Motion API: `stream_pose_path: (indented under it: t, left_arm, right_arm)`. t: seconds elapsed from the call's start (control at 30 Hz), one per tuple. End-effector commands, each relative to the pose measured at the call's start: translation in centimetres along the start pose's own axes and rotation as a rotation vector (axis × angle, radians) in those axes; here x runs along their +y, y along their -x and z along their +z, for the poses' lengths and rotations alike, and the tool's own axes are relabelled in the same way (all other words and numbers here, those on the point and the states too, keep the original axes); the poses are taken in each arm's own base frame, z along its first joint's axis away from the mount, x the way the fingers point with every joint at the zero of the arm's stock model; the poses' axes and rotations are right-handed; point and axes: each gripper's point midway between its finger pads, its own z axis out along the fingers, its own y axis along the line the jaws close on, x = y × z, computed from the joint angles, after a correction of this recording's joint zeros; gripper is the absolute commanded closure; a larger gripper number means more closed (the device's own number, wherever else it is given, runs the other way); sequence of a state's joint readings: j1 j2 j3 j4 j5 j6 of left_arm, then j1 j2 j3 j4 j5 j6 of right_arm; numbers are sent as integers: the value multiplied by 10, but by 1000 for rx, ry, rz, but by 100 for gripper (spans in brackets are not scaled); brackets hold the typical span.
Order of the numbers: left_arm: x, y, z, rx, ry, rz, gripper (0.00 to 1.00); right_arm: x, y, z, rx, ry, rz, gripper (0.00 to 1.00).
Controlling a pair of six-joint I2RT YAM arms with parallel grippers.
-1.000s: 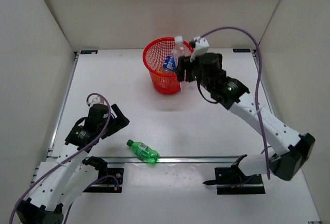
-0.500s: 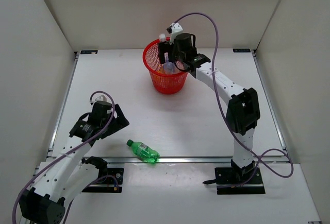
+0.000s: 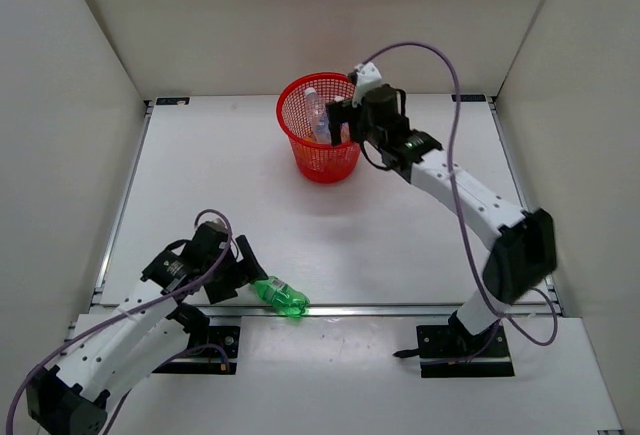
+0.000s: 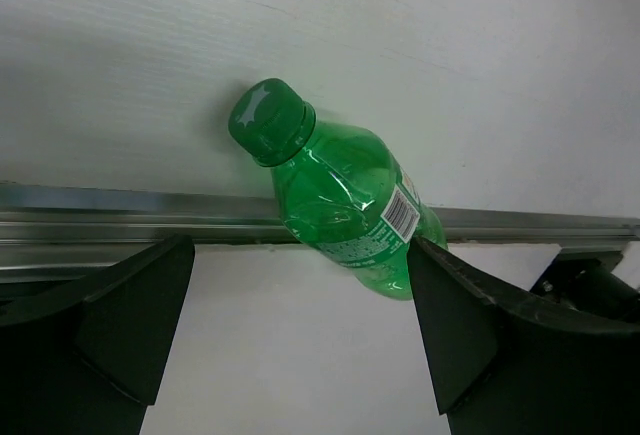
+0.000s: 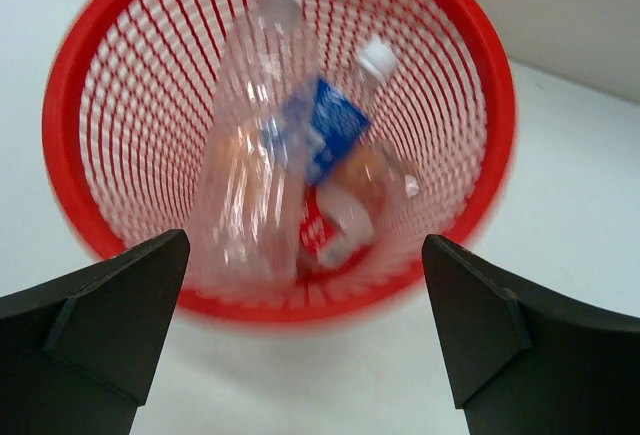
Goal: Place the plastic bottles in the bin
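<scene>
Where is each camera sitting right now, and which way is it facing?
Top external: above and behind the robot, facing down; left arm, right arm, bin and green bottle show.
Left wrist: on the left gripper, facing down at the green bottle between its open fingers.
Right wrist: on the right gripper, facing down into the bin; open fingers at the lower corners.
Shared: top and left wrist, the green bottle; top and right wrist, the bin.

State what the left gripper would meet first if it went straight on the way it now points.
The green bottle, lying on its side over the metal rail, dead ahead between the left gripper's open jaws; depth is unclear.
</scene>
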State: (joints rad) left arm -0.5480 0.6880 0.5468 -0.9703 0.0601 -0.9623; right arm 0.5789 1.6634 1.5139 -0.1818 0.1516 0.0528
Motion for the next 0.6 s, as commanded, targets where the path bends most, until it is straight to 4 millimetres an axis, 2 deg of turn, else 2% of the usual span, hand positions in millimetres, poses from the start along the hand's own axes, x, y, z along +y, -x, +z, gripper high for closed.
stream_pose_path:
  t: [0.0, 0.03, 0.1, 0.17, 0.23, 0.3, 0.33, 0.37, 0.43, 0.53, 0.57]
  left_arm:
    - [-13, -6, 2, 9, -66, -124, 1]
    - [-13, -10, 6, 17, -79, -135, 1]
    - [-18, -15, 13, 37, -111, -191, 2]
    - [-15, -29, 26, 69, -111, -192, 1]
    - [-14, -39, 33, 104, -92, -196, 2]
    - [-20, -37, 36, 91, -101, -181, 1]
    - [-15, -39, 40, 95, -67, -172, 1]
    - [-19, -35, 41, 81, -61, -159, 1]
    - [-24, -29, 44, 65, -47, -138, 1]
    - [-42, -27, 50, 73, -65, -85, 1]
    - [-42, -26, 57, 77, -47, -77, 3]
  right_arm:
    - [-25, 5, -50, -85, -119, 28, 0]
    - [-34, 7, -63, -95, -145, 53, 1]
    - [-51, -16, -77, -47, -177, 82, 1]
    - [-71, -23, -97, -47, -213, 111, 0]
    - [-86, -44, -107, -23, -259, 121, 1]
    - [-104, -40, -122, -59, -310, 149, 1]
    - [-117, -46, -126, -52, -336, 167, 0]
    - [-116, -48, -129, -54, -319, 197, 1]
    - [-130, -61, -134, -34, -332, 246, 1]
    - [-139, -81, -144, -5, -367, 278, 0]
    - [-144, -84, -151, -11, -389, 285, 1]
